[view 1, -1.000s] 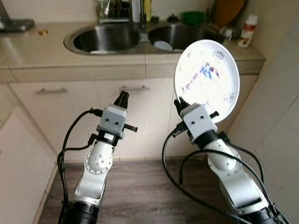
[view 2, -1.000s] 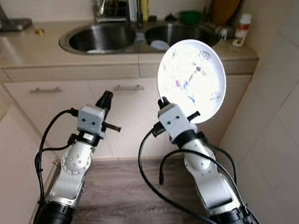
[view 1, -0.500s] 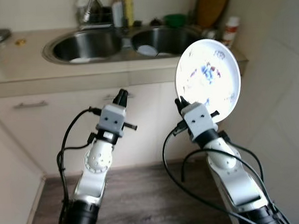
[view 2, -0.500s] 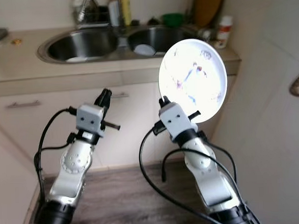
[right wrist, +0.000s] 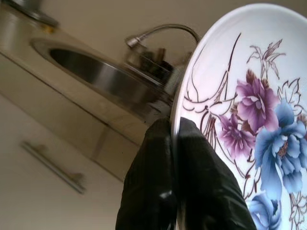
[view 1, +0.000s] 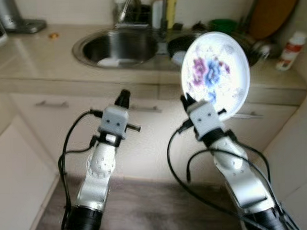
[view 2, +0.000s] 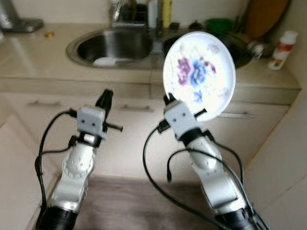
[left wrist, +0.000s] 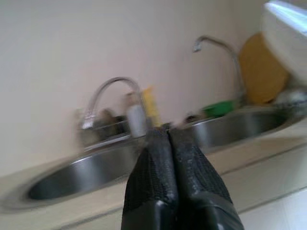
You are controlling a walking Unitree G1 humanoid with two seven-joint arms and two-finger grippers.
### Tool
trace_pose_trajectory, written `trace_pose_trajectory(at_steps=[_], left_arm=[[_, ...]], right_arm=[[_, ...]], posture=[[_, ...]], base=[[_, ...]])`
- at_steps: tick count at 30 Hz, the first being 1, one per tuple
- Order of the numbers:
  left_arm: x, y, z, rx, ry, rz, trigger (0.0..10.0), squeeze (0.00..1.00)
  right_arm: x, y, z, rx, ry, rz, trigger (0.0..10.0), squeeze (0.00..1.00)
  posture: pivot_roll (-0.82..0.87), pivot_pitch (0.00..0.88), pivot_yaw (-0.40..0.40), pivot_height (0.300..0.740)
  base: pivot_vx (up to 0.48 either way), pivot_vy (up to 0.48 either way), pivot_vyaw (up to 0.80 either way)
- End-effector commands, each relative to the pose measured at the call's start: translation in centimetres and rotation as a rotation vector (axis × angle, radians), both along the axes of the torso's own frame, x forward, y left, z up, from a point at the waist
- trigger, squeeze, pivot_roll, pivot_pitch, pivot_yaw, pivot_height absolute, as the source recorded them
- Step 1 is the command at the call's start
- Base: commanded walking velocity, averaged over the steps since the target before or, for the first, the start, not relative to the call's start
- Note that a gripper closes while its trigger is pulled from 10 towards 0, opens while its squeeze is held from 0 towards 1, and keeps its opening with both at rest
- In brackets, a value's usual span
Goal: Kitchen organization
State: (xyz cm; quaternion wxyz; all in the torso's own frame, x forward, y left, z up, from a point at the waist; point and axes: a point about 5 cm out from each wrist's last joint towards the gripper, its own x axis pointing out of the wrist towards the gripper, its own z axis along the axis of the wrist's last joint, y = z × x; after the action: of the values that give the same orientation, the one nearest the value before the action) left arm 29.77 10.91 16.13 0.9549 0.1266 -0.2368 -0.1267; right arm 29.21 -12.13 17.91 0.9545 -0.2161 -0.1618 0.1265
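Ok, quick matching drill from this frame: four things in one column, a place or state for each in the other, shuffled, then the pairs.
Things:
1. plate
2. left gripper
3. white bottle
4. green bowl

Places or states:
A. standing on the counter's right end
B. jaws shut on nothing
C. behind the right sink basin
D. held upright by its edge in the right gripper

Pairs: 1-D, 2-B, 3-A, 4-C

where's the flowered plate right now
The flowered plate is held upright by its lower rim in the right claw, raised in front of the counter edge, just before the right basin of the double sink.
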Motion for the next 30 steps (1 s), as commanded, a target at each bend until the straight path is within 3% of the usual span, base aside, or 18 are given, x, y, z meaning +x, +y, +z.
trace_pose_trajectory(at_steps=[1, 30], left_arm=[[0.1, 0.6, 0.5, 0.008, -0.021, 0.015, 10.0, 0.0], [0.2, 0.7, 0.9, 0.005, -0.038, 0.015, 10.0, 0.0]], right_arm=[[-0.2, 0.6, 1.2, 0.012, -0.062, 0.024, 10.0, 0.0], [0.1, 0.9, 2.7, 0.004, -0.126, 0.05, 10.0, 0.0]], posture=[[-0.08, 0.0, -0.044, 0.74], [-0.08, 0.0, -0.039, 0.74]], base=[[0.379, 0.0, 0.0], [0.378, 0.0, 0.0]])
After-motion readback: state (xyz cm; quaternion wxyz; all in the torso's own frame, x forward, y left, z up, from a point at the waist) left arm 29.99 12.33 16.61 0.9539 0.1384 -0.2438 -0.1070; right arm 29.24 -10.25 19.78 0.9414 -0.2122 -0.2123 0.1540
